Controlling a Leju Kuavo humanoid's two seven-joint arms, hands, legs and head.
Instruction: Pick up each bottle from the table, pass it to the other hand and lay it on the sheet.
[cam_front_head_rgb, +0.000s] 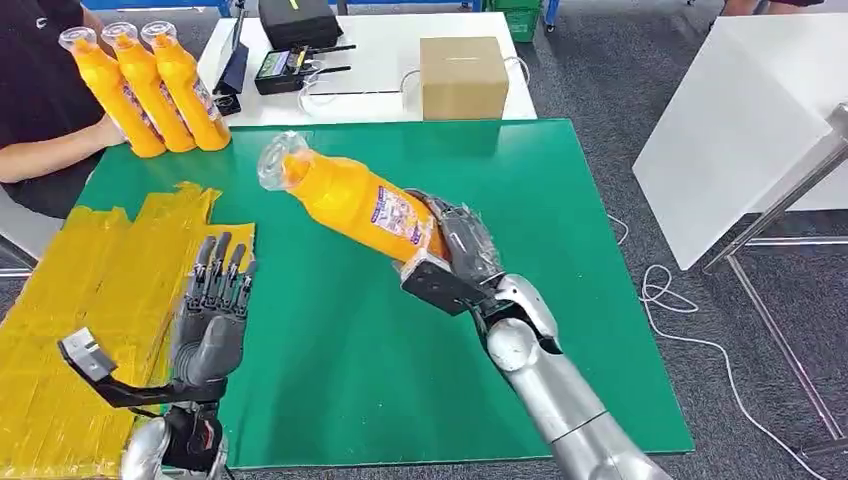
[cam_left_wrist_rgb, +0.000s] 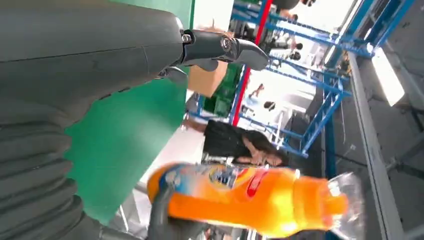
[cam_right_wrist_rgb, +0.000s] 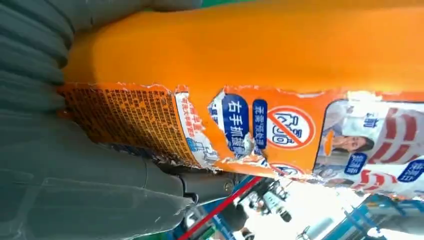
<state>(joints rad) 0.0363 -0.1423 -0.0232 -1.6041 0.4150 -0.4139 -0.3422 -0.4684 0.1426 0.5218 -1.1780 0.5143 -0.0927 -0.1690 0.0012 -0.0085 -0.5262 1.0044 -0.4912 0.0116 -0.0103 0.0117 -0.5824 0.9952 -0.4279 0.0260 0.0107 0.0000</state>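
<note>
The green counter (cam_front_head_rgb: 560, 250) ends just above the frame's bottom edge. The yellow sheet (cam_front_head_rgb: 90, 300) at its 9 o'clock side is cut off at the left. The right robot hand (cam_front_head_rgb: 455, 245) grips an orange bottle (cam_front_head_rgb: 350, 200) by its base, held above the counter; the base is hidden in the fingers, the clear cap pointing to 10 o'clock. The left robot hand (cam_front_head_rgb: 212, 315), over the sheet's edge at 8 o'clock of the bottle, is empty with fingers straight. Three more bottles (cam_front_head_rgb: 150, 85) stand at 11 o'clock beside a person's arm (cam_front_head_rgb: 55, 150).

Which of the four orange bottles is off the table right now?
The orange bottle gripped by the right hand, tilted above the green mat. The other three bottles stand upright together at the mat's far left corner.
</note>
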